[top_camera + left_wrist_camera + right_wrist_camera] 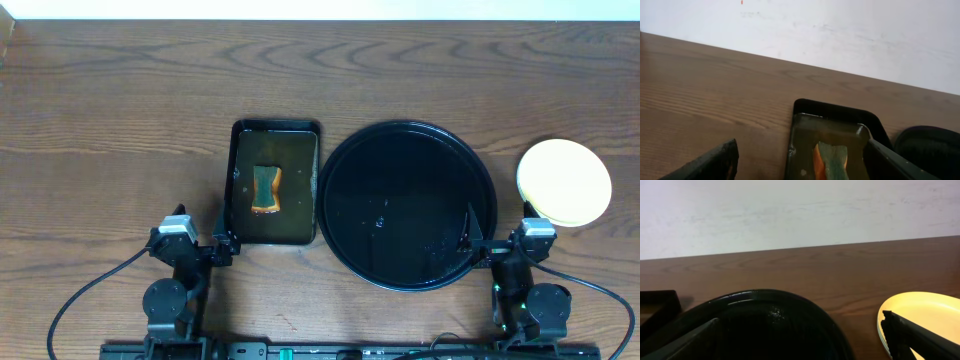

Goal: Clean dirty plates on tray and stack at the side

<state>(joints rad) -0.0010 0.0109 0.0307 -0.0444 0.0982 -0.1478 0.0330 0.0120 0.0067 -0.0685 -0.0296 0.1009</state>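
Observation:
The large round black tray (408, 205) lies right of centre with no plates on it; it also shows in the right wrist view (765, 325). A stack of plates (564, 181) with the pale yellow one on top sits on the table to the tray's right, seen in the right wrist view (925, 317) too. The plates under the yellow one show only as thin edges. My left gripper (203, 247) is open and empty at the near left, its fingers (800, 162) spread before the sponge tray. My right gripper (500, 250) is open and empty by the tray's near right rim (805, 340).
A smaller rectangular black tray (275, 182) holding murky water and an orange-green sponge (266, 188) stands left of the round tray; it shows in the left wrist view (835, 140). Bare wooden table (120, 130) lies beyond, with a white wall behind.

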